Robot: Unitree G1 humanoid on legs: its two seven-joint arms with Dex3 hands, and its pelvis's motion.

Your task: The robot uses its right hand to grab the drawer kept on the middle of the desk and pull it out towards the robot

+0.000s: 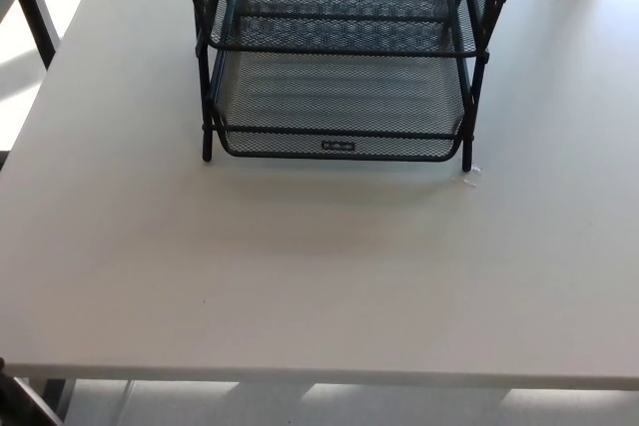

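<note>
pale grey desk [300, 286] bears a black mesh drawer [339, 97] mid-back.

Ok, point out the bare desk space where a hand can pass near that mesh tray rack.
Bare: the wide strip between the mesh tray rack and the desk's near edge, plus the strips left and right of the rack. A small white scrap lies by its right front leg. Neither hand shows.

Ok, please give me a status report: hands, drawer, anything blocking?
Both hands out of view. Black wire-mesh drawer rack on the white desk, lower tray not pulled out. Nothing in the way in front.
</note>
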